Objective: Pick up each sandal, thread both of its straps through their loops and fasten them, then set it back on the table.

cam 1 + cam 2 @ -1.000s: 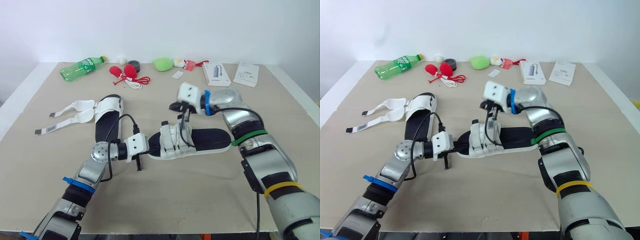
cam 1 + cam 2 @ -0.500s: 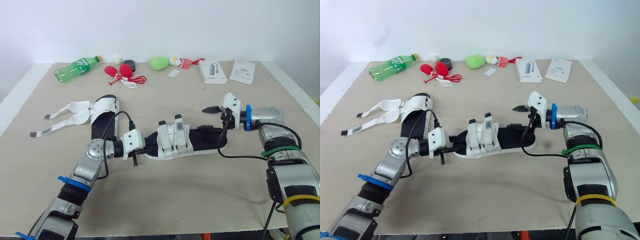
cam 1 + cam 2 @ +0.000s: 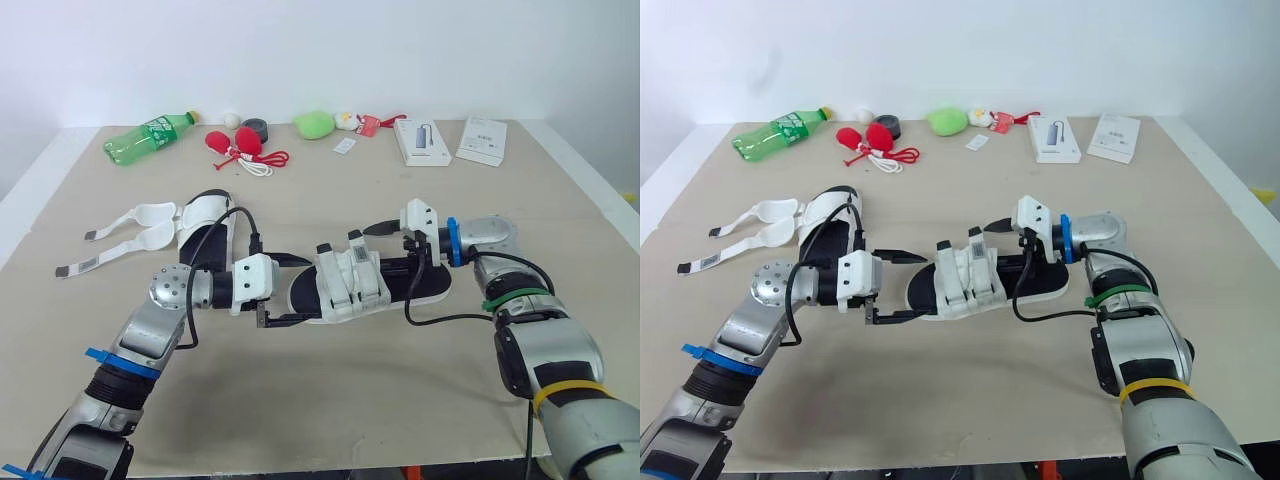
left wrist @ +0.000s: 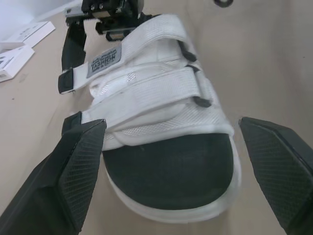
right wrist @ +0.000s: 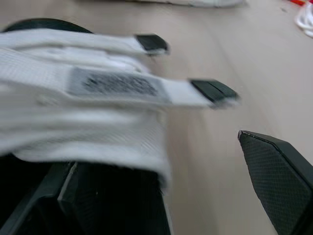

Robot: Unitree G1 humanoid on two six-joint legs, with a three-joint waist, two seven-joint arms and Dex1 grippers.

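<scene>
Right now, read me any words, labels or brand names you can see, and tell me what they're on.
Grey tag on a strap of the fastened sandal: print too blurred to read.
Green bottle label: too small to read.
Two white boxes: print too small to read.

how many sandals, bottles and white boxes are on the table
sandals: 2 (strapped sandal, open sandal)
bottles: 1 (green bottle)
white boxes: 2 (left box, right box)
total: 5
</scene>
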